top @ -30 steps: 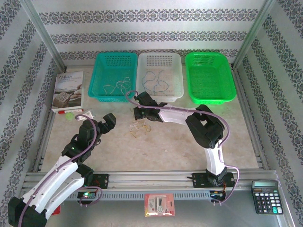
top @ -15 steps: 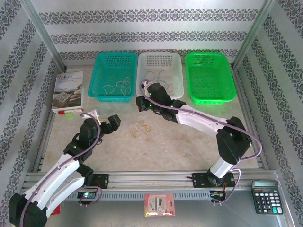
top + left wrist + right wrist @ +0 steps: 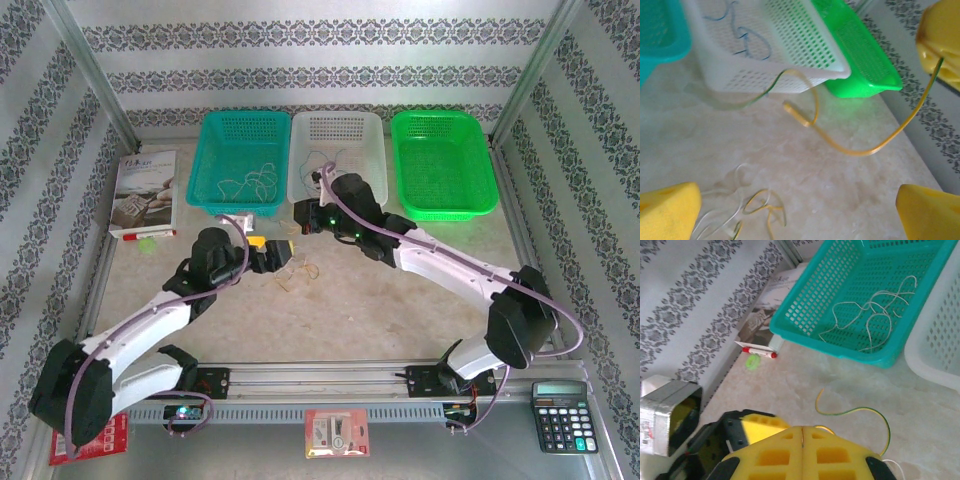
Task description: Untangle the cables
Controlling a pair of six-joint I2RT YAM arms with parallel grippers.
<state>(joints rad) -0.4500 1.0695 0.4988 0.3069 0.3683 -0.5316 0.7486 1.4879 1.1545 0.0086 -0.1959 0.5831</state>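
The right end effector (image 3: 802, 436) has its yellow pads pressed together, pinching the yellow cable (image 3: 860, 151) near one end. It hangs in front of the white basket (image 3: 790, 80), toward the far edge of the tabletop (image 3: 400, 300). From the pinch the cable, thin and limp, sags in one open curve and hooks back up to a free tip; beyond that a greenish stretch runs along the basket's wall.

The left end effector (image 3: 797, 210) is spread wide, nothing between its pads, over a small tangle (image 3: 300, 268) of pale, almost clear and yellow loops lying flat near the tabletop's middle.

A whitish cable (image 3: 875, 315) lies as a loose squiggle in the teal basket (image 3: 245, 118) at the far edge. A dark bluish-grey cable (image 3: 747, 35) curls inside the white basket beside it.
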